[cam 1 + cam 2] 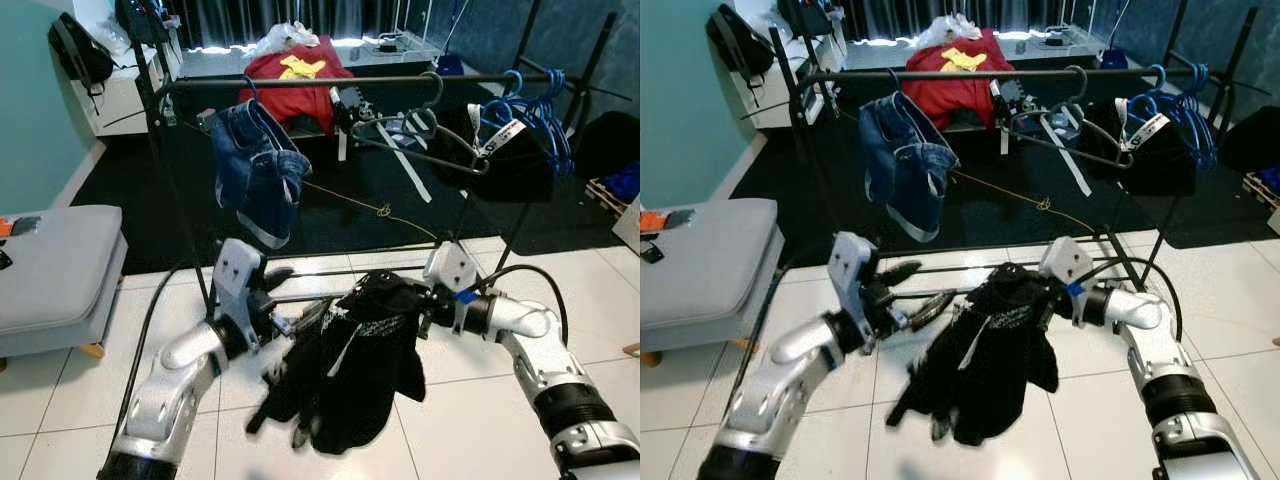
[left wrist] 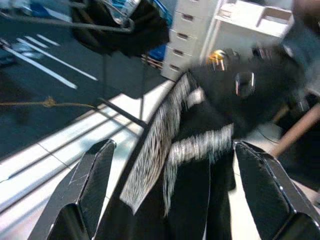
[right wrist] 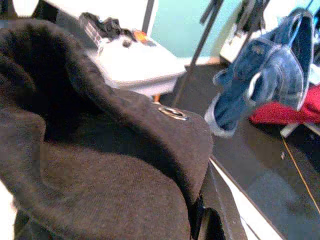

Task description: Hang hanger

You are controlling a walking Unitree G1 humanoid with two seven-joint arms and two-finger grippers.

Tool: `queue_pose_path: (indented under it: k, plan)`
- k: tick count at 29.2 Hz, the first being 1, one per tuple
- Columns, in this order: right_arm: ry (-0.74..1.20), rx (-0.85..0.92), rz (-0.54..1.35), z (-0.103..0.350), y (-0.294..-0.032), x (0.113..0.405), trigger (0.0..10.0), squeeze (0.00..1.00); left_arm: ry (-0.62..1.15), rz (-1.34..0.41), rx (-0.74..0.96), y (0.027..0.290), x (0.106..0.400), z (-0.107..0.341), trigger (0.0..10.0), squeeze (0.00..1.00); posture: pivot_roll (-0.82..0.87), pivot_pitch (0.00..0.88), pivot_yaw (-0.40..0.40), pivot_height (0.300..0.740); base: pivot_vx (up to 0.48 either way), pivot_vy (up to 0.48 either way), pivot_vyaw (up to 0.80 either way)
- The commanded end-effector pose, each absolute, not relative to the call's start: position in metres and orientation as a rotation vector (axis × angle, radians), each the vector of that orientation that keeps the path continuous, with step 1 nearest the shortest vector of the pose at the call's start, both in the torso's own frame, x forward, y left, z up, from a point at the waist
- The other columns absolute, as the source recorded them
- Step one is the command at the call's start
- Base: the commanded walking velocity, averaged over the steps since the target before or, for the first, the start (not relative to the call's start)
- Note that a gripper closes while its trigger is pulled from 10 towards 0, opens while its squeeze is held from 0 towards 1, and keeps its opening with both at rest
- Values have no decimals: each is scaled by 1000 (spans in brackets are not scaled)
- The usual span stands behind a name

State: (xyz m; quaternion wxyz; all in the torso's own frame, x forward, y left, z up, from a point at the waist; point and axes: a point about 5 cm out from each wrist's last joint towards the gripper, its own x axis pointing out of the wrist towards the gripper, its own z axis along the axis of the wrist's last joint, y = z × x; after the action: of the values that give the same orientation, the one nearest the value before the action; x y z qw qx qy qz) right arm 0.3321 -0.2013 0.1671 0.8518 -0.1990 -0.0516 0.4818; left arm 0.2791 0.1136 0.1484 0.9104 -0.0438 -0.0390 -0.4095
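Black garment (image 1: 360, 360) hanging lengthwise downward

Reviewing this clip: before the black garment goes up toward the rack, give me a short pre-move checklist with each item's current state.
1. Right hand gripping the black garment: ok, its top edge is bunched there and the cloth hangs from it.
2. Left hand free: ok, fingers spread open with the garment between them, not clamped.
3. Hanger inside the garment: cannot tell, the fabric hides it.
4. Space on the rack rail: ok, a bare stretch lies between the denim shorts and the empty black hanger.
5. Garment off the floor: cannot tell, its lower edge hangs low over the tiles.
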Motion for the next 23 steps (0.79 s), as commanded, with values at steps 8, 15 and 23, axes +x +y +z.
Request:
queue_pose_path:
  k: [8,15,23]
  plan:
    - [-148,-448,1118,190,-204,331,0,0,-114,-996,-112,103,262,155,10000,0,49,85,25,740,0,0,0]
    - [-154,-444,1148,190,-200,329,0,0,-127,-1005,-119,90,265,157,10000,0,47,87,27,740,0,0,0]
    - [-132,-431,1188,183,-191,327,0,0,-139,-996,-65,77,269,155,10000,0,47,89,29,740,0,0,0]
